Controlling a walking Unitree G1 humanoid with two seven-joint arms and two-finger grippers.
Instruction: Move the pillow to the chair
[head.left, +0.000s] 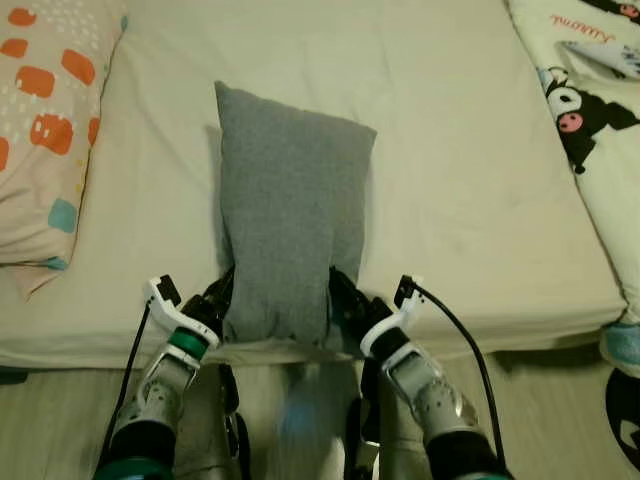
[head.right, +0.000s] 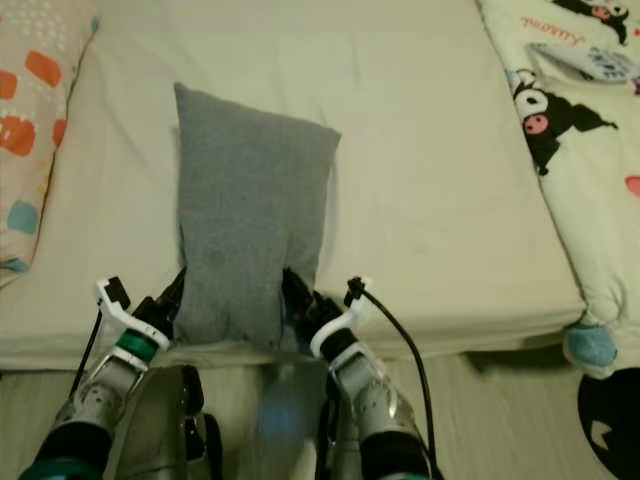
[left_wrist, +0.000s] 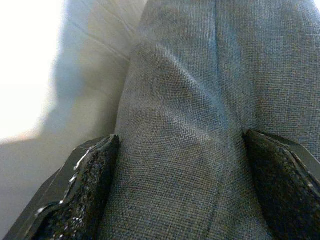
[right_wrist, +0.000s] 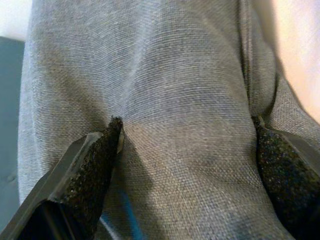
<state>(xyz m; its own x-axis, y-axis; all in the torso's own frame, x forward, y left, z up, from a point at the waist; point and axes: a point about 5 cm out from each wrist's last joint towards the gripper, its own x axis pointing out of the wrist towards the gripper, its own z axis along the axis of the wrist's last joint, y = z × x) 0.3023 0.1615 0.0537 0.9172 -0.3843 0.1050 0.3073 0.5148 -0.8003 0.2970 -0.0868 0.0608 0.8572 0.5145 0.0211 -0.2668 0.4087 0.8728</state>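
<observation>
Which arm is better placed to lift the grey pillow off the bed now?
Neither alone: the left gripper and right gripper both pinch the near end of the grey pillow, one per side, so a two-arm lift off the bed suits.

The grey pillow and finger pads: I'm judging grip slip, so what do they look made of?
The grey pillow looks like matte woven cloth; the left wrist view shows its fine weave. The finger pads look like rough black foam or rubber, grainy and slightly glinting.

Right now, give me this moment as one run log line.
left tool shut on grey fabric pillow | right tool shut on it | pillow on cream bed
</observation>
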